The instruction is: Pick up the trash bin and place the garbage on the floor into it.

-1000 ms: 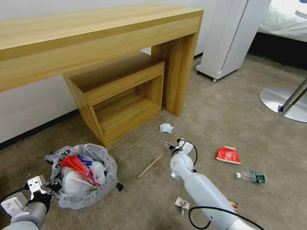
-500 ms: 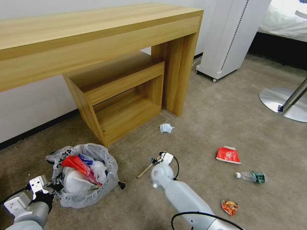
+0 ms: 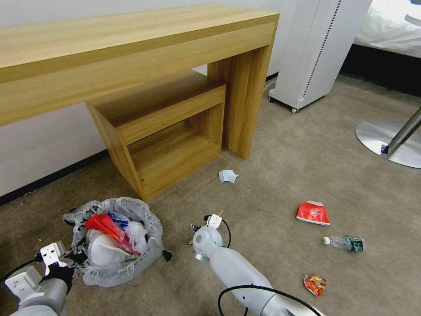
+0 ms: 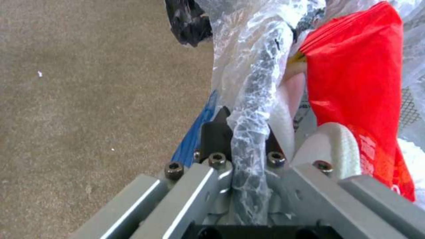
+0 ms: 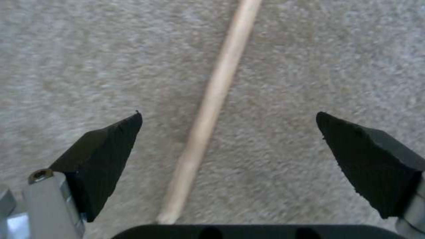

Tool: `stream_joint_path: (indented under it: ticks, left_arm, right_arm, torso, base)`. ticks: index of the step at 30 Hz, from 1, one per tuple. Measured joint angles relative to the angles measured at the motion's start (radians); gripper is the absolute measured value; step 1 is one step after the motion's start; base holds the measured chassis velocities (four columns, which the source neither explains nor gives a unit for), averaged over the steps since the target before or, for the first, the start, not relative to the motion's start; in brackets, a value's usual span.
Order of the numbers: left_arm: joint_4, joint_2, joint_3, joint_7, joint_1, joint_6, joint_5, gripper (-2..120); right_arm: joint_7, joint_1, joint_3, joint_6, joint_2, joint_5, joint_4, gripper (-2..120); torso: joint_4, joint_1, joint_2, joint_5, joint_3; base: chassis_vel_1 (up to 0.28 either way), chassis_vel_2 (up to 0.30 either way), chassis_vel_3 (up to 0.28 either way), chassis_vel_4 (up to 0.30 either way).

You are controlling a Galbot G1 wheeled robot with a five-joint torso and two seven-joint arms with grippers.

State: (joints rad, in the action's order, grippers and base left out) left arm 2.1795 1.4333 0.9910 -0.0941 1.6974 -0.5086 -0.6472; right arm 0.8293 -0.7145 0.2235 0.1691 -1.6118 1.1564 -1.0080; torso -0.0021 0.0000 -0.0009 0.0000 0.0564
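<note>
The trash bin (image 3: 116, 245) is small and round, lined with a crinkly translucent plastic bag, and sits on the short-pile beige carpet (image 3: 298, 175) in front of the low wooden shelf unit (image 3: 162, 127). It already holds a white slipper (image 3: 103, 250), a glossy red wrapper (image 3: 101, 224) and a blue-white plastic wrapper. The left gripper (image 4: 245, 132) is pinched shut on the bin's bag-covered rim, at its left side.

A slim, round, pale wooden stick (image 5: 212, 96) lies flat on the carpet just right of the bin, its long axis running from near the robot away and to the right. The right gripper (image 5: 228, 146) hangs low above it, its black wedge-shaped pads (image 5: 104, 156) spread wide, one on each side of the stick, not touching it.

Farther right lie a folded pale blue mask (image 3: 228, 176), a red packet (image 3: 313, 213), a clear bottle (image 3: 346, 242) and a crumpled orange packet (image 3: 315, 284).
</note>
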Motion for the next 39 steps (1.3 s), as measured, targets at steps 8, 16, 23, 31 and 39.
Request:
stream_joint_path:
  ticks: [8,16,23,31,39]
  left_arm:
    - [0.004,0.002,0.001,0.003,0.005,0.005,0.002,1]
    - [0.000,0.005,-0.006,0.012,0.006,0.016,0.012,1]
    - [0.003,0.005,-0.008,0.016,0.006,0.020,0.012,1]
    - [0.003,0.006,-0.008,0.020,0.006,0.026,0.012,1]
    - [0.002,0.005,-0.011,0.023,0.003,0.032,0.012,1]
  right_arm:
    - [-0.023,0.001,0.008,-0.013,0.002,-0.026,0.020,96]
    - [-0.053,0.013,0.017,-0.029,0.003,-0.060,0.051,76]
    - [-0.075,0.026,0.026,-0.035,0.003,-0.081,0.081,68]
    - [-0.092,0.036,0.041,-0.042,0.003,-0.099,0.101,68]
    - [-0.105,0.043,0.048,-0.048,0.004,-0.116,0.120,59]
  torso:
    - [0.0000,0.000,0.000,0.0000,0.000]
    - [0.0000,0.000,0.000,0.0000,0.000]
    - [0.0000,0.000,0.000,0.0000,0.000]
    - [0.0000,0.000,0.000,0.0000,0.000]
    - [0.0000,0.000,0.000,0.0000,0.000]
  base:
    - [0.000,0.000,0.000,0.000]
    - [0.000,0.000,0.000,0.000]
    - [0.000,0.000,0.000,0.000]
    - [0.000,0.000,0.000,0.000]
    - [0.000,0.000,0.000,0.000]
